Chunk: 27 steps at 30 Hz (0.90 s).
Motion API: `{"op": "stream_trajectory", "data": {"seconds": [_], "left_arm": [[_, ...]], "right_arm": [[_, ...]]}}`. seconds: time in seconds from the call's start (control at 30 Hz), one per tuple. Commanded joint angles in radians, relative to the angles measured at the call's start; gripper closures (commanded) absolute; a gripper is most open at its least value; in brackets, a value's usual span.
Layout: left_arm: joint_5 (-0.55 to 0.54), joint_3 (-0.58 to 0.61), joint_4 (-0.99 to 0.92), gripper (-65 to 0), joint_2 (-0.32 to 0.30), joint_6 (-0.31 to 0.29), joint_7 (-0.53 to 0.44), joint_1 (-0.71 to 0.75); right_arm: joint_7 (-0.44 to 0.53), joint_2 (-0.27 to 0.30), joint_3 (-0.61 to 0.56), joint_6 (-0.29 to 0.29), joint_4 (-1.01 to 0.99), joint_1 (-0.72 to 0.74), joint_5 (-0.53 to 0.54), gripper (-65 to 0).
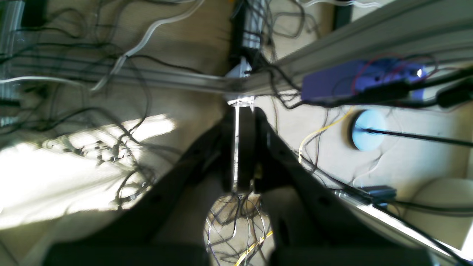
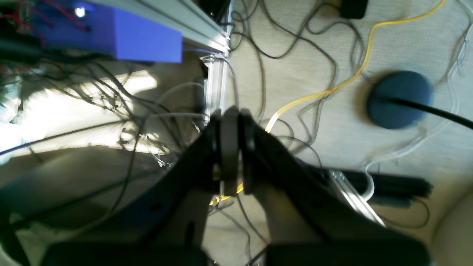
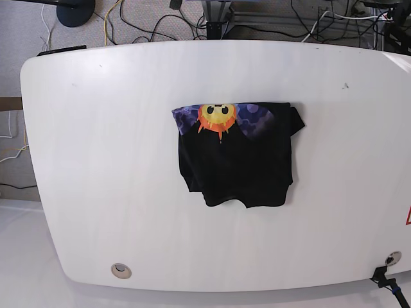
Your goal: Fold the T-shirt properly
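The black T-shirt (image 3: 236, 163) lies folded into a rough rectangle on the white table (image 3: 103, 160), a little right of centre. Its orange-yellow sun face on a purple band shows along the far edge. Neither arm appears in the base view. In the left wrist view my left gripper (image 1: 242, 147) is shut with nothing between its fingers, pointing at a floor full of cables. My right gripper (image 2: 232, 151) is likewise shut and empty in the right wrist view, above cables and carpet. The T-shirt does not show in either wrist view.
Aluminium frame rails (image 1: 332, 48) and a purple box (image 1: 354, 79) run past the left gripper. A round dark stand base (image 2: 399, 99) and a yellow cable (image 2: 332, 88) lie on the carpet. The table has small round fittings (image 3: 119, 270) near its front edge.
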Motion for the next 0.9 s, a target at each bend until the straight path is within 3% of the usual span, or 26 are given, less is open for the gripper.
{"op": "stream_trajectory", "data": {"seconds": [0.0, 0.3, 0.43, 0.57, 0.73, 0.87], "left_arm": [[-0.007, 0.015, -0.058, 0.0, -0.021, -0.004, -0.026, -0.021], [-0.002, 0.020, -0.380, 0.0, -0.025, -0.004, 0.056, -0.316], [-0.001, 0.020, -0.544, 0.0, -0.045, -0.004, 0.066, -0.461], [-0.001, 0.020, -0.739, 0.0, -0.078, -0.004, 0.138, -0.607], [-0.001, 0.022, -0.932, 0.0, -0.099, -0.002, 0.142, -0.751], [0.047, 0.092, -1.070, 0.0, -0.102, 0.021, 0.143, -0.837]], "right_arm": [[0.037, 0.001, -0.026, 0.004, -0.098, 0.006, 0.003, 0.0], [0.064, 0.000, -0.052, 0.001, -0.536, 0.296, 0.001, 0.0], [0.064, -0.002, -0.052, 0.001, -0.657, 0.401, -0.005, 0.0], [0.064, -0.002, -0.052, 0.001, -0.769, 0.491, -0.004, 0.0], [0.064, 0.003, -0.051, 0.001, -0.925, 0.622, -0.007, 0.0], [0.064, 0.024, -0.051, 0.001, -1.022, 0.709, -0.001, 0.0]]}}
